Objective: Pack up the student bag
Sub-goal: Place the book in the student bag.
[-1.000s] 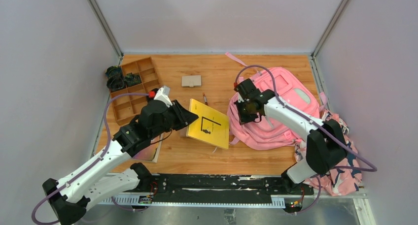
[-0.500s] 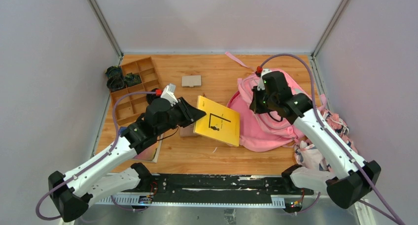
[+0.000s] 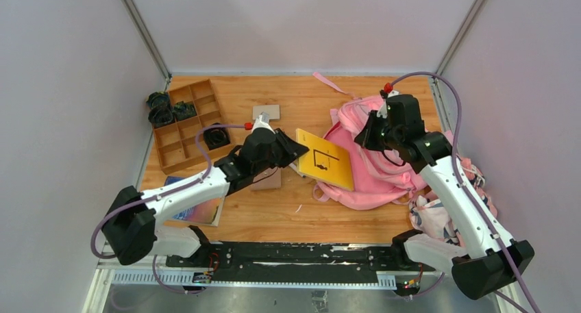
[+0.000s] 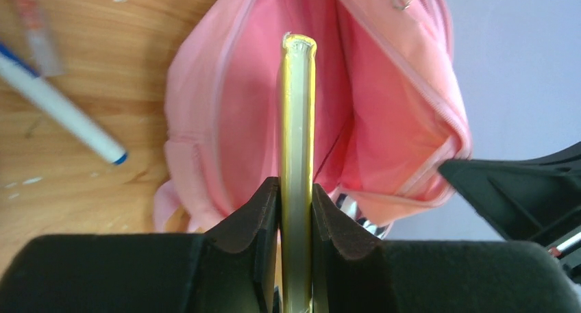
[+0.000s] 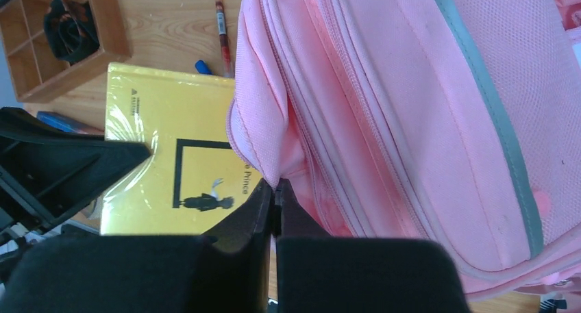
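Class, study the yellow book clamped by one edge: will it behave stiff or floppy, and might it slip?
The yellow book is probably stiff: held at one edge by the left gripper, it juts out straight without sagging. Its glossy cover shows glare, so it could slip if the grip loosens.

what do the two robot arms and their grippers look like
Both the left arm and the right arm are white tubular shells with black joint housings. A lilac cable loops along each, ending at a small red plug by the wrist. The left gripper and right gripper are matte black, with wedge-shaped fingers tapering to thin tips.
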{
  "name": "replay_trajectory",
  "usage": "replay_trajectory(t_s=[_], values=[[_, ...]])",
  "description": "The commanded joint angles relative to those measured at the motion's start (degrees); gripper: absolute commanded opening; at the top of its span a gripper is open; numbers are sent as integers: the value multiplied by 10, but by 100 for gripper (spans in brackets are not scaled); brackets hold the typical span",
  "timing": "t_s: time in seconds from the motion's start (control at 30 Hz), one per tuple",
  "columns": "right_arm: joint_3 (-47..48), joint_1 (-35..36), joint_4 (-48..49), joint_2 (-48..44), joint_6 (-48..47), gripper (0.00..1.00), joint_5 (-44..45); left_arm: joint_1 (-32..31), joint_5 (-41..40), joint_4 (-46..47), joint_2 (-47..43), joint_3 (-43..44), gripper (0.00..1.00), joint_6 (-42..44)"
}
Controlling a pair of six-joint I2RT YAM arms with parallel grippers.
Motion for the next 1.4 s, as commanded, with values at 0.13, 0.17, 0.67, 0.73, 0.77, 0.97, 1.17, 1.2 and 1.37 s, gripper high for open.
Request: replay_trajectory(t_s=[0.13,0.17,0.67,0.73,0.77,0.97,1.17,1.2,1.37], values=[[2,-20,62,-16,62,0,-40,-30,-70,239,74,64,0,-76],[2,-21,66,-17,66,0,-46,-33,-73,252,84,68,0,-81],[39,-48,60,-7,71,0,-158,-46,-90,519,281,74,0,-134],[38,-49,62,-7,78,0,-163,-52,-111,527,295,78,0,-133],[36,-49,67,-6,83,0,-167,-57,-128,530,301,79,0,-128],[24,-49,111,12,121,0,-221,-77,-173,523,361,128,0,-116],[11,-49,126,7,121,0,-224,-89,-160,518,423,163,24,-143],[8,-49,125,5,120,0,-222,-89,-157,513,427,164,35,-144],[-15,-51,128,-4,119,0,-206,-89,-145,479,416,157,84,-139]])
